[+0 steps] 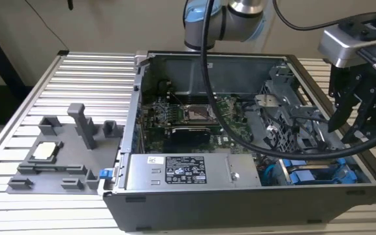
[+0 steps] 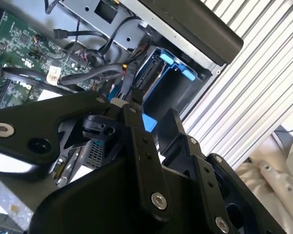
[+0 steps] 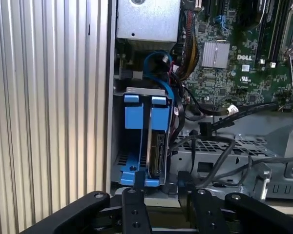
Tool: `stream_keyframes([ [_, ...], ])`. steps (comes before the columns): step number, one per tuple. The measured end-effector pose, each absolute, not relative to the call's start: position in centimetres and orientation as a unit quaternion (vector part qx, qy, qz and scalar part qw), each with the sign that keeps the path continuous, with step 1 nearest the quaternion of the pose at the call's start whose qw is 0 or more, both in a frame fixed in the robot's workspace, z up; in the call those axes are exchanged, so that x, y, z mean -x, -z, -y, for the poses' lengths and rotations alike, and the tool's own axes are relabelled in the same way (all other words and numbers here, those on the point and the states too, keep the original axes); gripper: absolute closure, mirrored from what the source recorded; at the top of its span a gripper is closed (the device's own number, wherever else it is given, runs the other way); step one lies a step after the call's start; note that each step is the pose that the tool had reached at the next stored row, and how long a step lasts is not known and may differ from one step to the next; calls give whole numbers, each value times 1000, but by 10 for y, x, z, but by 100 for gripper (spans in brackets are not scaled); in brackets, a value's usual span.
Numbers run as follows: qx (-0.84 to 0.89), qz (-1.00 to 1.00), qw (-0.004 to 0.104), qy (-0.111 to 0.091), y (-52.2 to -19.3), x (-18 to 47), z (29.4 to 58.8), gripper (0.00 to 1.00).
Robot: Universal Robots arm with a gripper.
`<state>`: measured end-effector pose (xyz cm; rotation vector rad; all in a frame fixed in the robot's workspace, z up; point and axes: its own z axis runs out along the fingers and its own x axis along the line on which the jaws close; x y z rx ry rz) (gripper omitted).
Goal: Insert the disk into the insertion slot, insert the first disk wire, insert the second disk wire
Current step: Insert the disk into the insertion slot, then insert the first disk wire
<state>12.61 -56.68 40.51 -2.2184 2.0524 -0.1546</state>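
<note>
Bright light glares on the ribbed table (image 1: 90,78), the computer case (image 1: 240,210) interior shadowed.

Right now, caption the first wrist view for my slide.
Open gripper facing the disk, seated in the blue-railed insertion slot.

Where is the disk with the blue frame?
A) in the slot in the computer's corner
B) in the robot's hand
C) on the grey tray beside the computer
A: the disk stands in its slot inside the computer case, and the hand is open with nothing in it.
</note>
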Motion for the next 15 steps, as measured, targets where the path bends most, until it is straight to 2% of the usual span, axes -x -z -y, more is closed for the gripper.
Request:
stream_keyframes([
  [15, 762, -642, 68, 53, -401, -126, 556, 59],
])
